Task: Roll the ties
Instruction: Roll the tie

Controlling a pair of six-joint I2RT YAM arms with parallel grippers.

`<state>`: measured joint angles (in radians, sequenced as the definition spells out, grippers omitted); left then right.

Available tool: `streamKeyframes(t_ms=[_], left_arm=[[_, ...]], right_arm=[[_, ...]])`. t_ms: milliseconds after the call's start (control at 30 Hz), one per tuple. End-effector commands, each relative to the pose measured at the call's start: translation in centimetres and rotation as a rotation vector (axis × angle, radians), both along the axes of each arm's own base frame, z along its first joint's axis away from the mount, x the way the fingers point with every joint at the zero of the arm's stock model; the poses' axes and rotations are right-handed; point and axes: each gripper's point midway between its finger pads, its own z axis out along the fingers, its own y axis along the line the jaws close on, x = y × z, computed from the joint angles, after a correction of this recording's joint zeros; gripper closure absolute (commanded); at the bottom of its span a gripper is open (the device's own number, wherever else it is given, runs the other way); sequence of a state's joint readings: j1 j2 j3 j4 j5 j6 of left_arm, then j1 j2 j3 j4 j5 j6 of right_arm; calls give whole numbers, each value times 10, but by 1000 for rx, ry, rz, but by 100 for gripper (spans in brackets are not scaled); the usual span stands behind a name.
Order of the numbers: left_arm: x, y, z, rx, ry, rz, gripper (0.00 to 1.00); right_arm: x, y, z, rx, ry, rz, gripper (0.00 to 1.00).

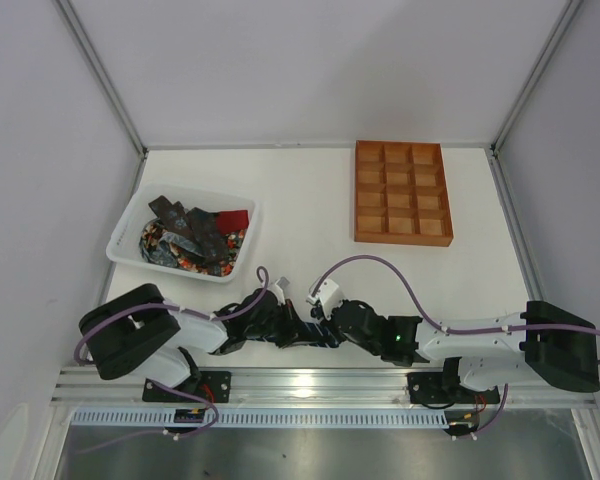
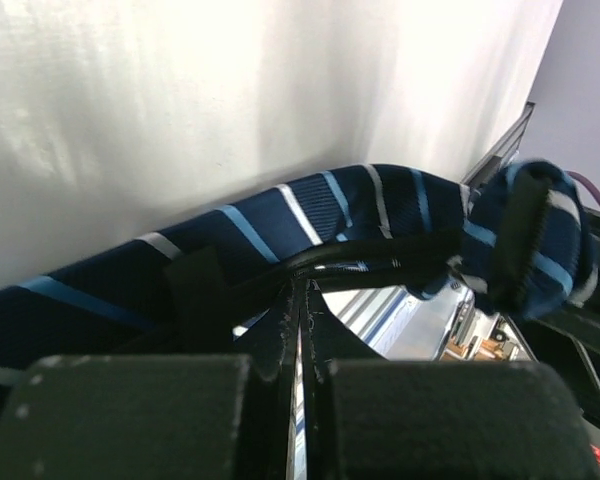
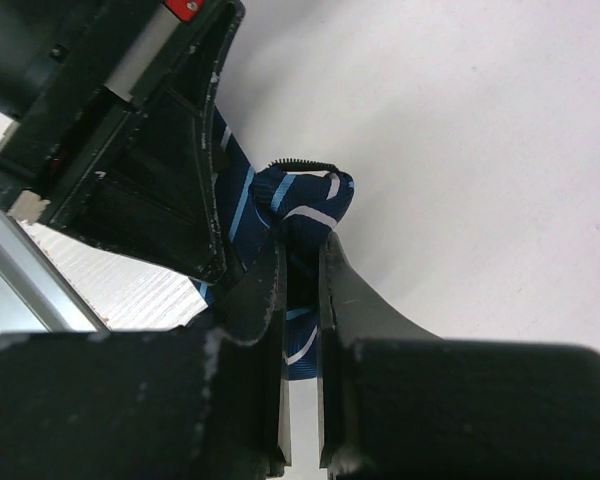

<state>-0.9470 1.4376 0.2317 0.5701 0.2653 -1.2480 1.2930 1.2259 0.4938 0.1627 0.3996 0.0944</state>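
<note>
Status: both my arms meet low over the near middle of the table (image 1: 310,230), left arm (image 1: 195,330) coming in from the left, right arm (image 1: 460,340) from the right.

Navy tie (image 2: 280,215) with light-blue stripes lies on the table between the two wrists, at the near edge just in front of the arm bases. In the top view it's only a dark strip under the wrists, mostly hidden.

Left jaws: closed to a thin slit. Left wrist view shows the tie running from lower left up to the right across the tips, and it looks pinched there.

Right jaws: narrow, clamped on the navy tie. Right wrist view has striped fabric in the gap between the pads and bunched in a wad just past the tips. Left wrist body sits close beside it at the upper left of that view.

Right-hand end of the tie is wound into a coil (image 2: 558,262), with a black finger of my right arm through it. Number of turns: can't tell.

Other ties (image 1: 190,240), dark brown, red and patterned, are piled in the white basket (image 1: 125,225), far left of the wrists.

Orange-brown compartment tray (image 1: 404,238) sits far right, well apart from the tie.
</note>
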Motion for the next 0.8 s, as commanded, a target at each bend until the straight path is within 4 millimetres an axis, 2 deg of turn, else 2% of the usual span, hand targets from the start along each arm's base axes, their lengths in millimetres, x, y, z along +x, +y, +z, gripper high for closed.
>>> streamKeyframes(t_ms=[0,200,433,567,767], left_arm=[[5,-10,9,-57,-34,5,100],[10,-9,8,-31,-53,15,100],[9,-4,3,-12,-50,21,99],[8,-1,2,-3,-56,22,100],[7,0,5,16,-69,4,99]], right_arm=[[-3,13,14,59,-12,36,100],[-18,20,5,40,46,122,97],[-35,21,-26,-20,163,161,94],[-38,23,-36,-29,190,155,95],[-32,26,-42,-47,208,155,94]])
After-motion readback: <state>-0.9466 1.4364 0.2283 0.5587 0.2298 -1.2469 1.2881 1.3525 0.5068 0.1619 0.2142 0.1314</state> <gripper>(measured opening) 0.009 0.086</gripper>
